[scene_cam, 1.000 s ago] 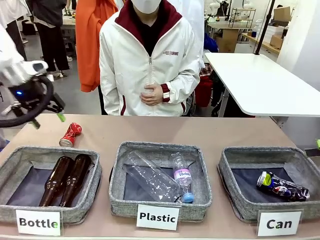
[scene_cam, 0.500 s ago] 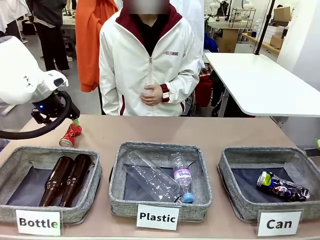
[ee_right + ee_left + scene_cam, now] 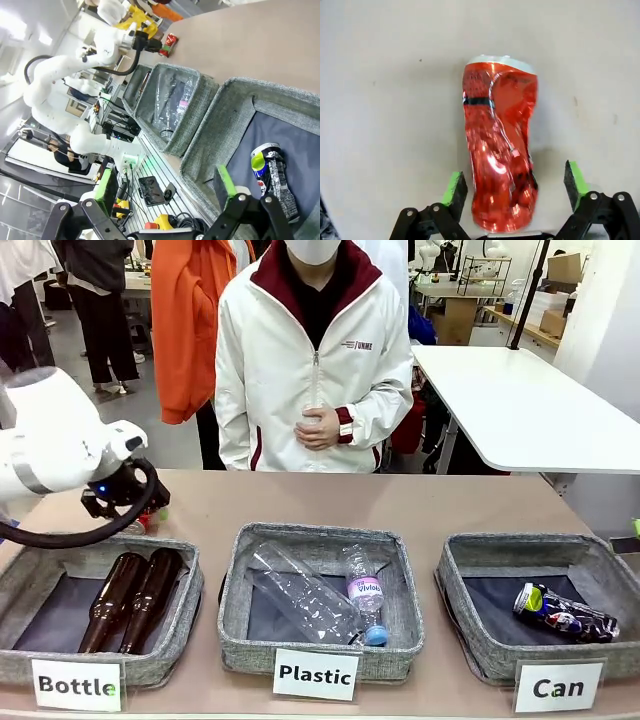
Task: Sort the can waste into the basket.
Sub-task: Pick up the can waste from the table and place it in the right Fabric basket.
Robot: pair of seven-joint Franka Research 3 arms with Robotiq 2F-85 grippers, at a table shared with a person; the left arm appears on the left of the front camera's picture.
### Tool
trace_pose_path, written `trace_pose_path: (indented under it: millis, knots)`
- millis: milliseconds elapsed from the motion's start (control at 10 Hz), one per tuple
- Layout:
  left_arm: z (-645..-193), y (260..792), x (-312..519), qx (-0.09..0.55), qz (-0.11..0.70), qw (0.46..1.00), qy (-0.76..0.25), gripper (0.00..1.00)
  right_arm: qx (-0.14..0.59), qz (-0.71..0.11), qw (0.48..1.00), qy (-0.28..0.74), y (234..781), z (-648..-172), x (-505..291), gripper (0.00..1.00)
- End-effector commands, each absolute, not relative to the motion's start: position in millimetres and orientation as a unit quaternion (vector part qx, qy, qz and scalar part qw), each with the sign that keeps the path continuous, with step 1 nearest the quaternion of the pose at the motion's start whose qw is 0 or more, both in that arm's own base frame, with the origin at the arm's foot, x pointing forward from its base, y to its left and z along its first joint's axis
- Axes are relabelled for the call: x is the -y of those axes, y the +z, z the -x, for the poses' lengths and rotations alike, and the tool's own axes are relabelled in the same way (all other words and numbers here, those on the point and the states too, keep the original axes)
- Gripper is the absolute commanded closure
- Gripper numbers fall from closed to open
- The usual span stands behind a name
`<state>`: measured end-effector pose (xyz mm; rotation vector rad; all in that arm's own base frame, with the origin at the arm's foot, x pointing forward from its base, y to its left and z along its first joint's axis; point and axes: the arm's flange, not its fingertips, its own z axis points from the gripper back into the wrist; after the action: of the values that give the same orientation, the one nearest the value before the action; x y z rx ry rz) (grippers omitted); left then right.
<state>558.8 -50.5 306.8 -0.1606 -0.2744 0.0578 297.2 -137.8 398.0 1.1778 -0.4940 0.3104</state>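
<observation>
Since a second ago our left gripper point(image 3: 514, 182) has come down around the crushed red can point(image 3: 501, 145) on the counter point(image 3: 385, 100), fingers point(image 3: 454, 187) wide open, holding nothing; we should close centred.

Around the crushed red can point(image 3: 501, 145): bare table point(image 3: 385, 100) on every side; left gripper point(image 3: 515, 187) straddles its near end, jaws wide, green pads just beside each flank, not touching.
Path from 9 o'clock to 3 o'clock: open strip of table point(image 3: 420, 502) behind the three baskets, between their far walls and the person point(image 3: 315, 370) at 12 o'clock.
Can basket point(image 3: 470, 580), 4 o'clock: left half of its floor free; dark can point(image 3: 565, 613) lies at the right.
Right gripper point(image 3: 165, 192): jaws apart off to the right of the Can basket.
</observation>
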Motion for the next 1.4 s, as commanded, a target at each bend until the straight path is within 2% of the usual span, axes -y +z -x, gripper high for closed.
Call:
trace_pose_path:
  millis: [0, 200, 300, 400, 500, 700, 800, 1000, 1300]
  knots:
    - [-576.6, 294.8, 49.5, 0.130, 0.063, 0.988, 0.044, 0.00, 0.233, -0.548, 0.789, 0.152, 400.8, -296.6, 139.2, 0.00]
    - [-576.2, 293.5, 50.1, 0.138, 0.066, 0.987, 0.040, 0.00, 0.233, -0.548, 0.789, 0.152, 400.8, -296.6, 139.2, 0.00]
    - [-577.1, 292.9, 50.1, 0.136, 0.059, 0.988, 0.037, 0.41, 0.233, -0.548, 0.789, 0.152, 400.8, -296.6, 139.2, 0.00]
    - [-576.9, 292.7, 51.9, 0.131, 0.056, 0.989, 0.038, 0.60, 0.233, -0.548, 0.789, 0.152, 400.8, -296.6, 139.2, 0.00]
    - [-574.7, 291.4, 52.9, 0.127, 0.056, 0.990, 0.037, 1.00, 0.233, -0.548, 0.789, 0.152, 400.8, -296.6, 139.2, 0.00]
    - [-575.2, 292.4, 52.6, 0.122, 0.058, 0.990, 0.036, 1.00, 0.233, -0.548, 0.789, 0.152, 400.8, -296.6, 139.2, 0.00]
    - [-576.9, 293.1, 50.2, 0.118, 0.065, 0.990, 0.040, 0.85, 0.233, -0.548, 0.789, 0.152, 400.8, -296.6, 139.2, 0.00]
    - [-574.6, 294.6, 48.6, 0.116, 0.069, 0.990, 0.042, 1.00, 0.233, -0.548, 0.789, 0.152, 400.8, -296.6, 139.2, 0.00]
    - [-575.5, 298.1, 46.2, 0.115, 0.068, 0.990, 0.047, 1.00, 0.233, -0.548, 0.789, 0.152, 400.8, -296.6, 139.2, 0.00]
